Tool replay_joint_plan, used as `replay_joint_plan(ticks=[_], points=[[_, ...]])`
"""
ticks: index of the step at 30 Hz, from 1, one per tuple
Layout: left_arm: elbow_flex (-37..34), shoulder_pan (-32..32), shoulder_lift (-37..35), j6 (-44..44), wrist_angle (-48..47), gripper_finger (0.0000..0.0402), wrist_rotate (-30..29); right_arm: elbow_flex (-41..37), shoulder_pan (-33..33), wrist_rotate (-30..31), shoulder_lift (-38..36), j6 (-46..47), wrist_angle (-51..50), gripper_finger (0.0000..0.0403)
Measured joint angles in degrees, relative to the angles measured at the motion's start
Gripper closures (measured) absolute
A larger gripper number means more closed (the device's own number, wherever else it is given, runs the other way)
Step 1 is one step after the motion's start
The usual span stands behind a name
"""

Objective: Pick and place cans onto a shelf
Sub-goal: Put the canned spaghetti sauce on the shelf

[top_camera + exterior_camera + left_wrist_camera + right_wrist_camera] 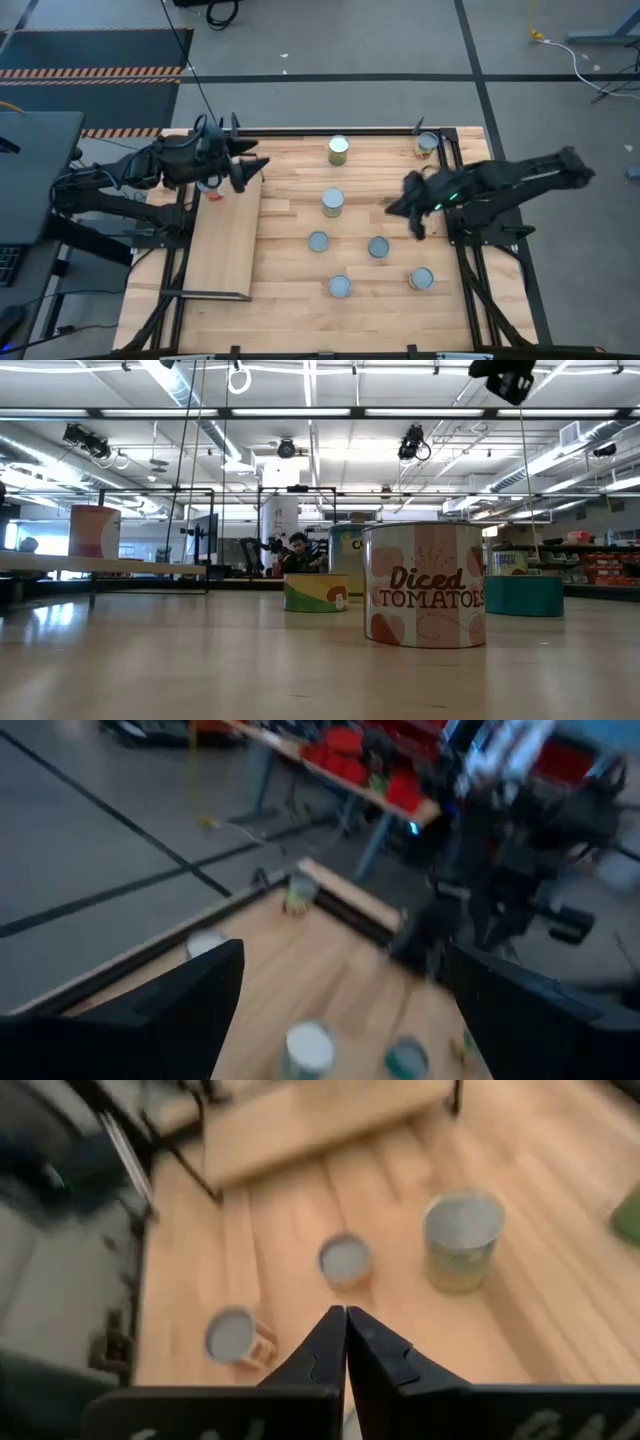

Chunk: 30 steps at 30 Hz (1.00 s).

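Overhead layout: the shelf (228, 240), a pale board with a thin black frame, occupies the left part of the table (290, 300). An orange can (212, 190) sits at the upper end of the shelf, just beside the left gripper (243, 172), which hangs over the shelf's upper right corner. In the left wrist view its two dark fingers (190, 1010) stand wide apart with nothing between them.

Seven cans remain on the planks to the right of the shelf. One with a yellow-green label (338, 150) stands at upper centre; another (426, 145) sits at the upper right corner near the table frame. A third (332, 201) stands in the middle, with two blue-topped cans (318, 241) and (378, 247) below it. The last pair, (340, 286) and (421, 279), lie nearest the lower edge.

The right gripper (412, 215) is at centre right of the overhead view, above the planks near the can at (378, 247). In the right wrist view its fingers (325, 1345) are pressed together, holding nothing.

The low view shows a can labelled "Diced Tomatoes" (425, 585) at centre right, and a person (297, 550) in the room far behind
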Motion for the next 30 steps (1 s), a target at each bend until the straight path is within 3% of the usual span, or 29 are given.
replay_joint_plan(ticks=[4,6,12,16,22,30], points=[[-0.02,-2.2,-2.29,0.36,-5.36,0.0047,0.95,9.34,3.39,11.69,10.0,6.84,-8.93,0.0386],[-0.02,-3.34,-3.45,0.72,-6.05,0.0047,0.93,13.51,3.51,14.05,12.85,8.34,-11.34,0.0383],[-0.02,-6.74,-5.66,4.03,-7.58,0.0047,0.96,20.28,5.39,5.49,21.49,6.77,-12.56,0.0346],[0.0,-9.15,-6.15,5.24,-8.01,0.0047,0.99,21.41,8.54,0.21,28.24,6.4,-8.9,0.0287],[0.0,-12.28,-6.12,5.28,-8.08,0.0047,1.41,21.48,11.28,0.19,33.86,8.64,-7.01,0.0191],[0.0,-13.68,-5.48,5.2,-8.02,0.0047,1.41,21.52,5.25,16.12,29.99,32.51,-26.29,0.0121]])
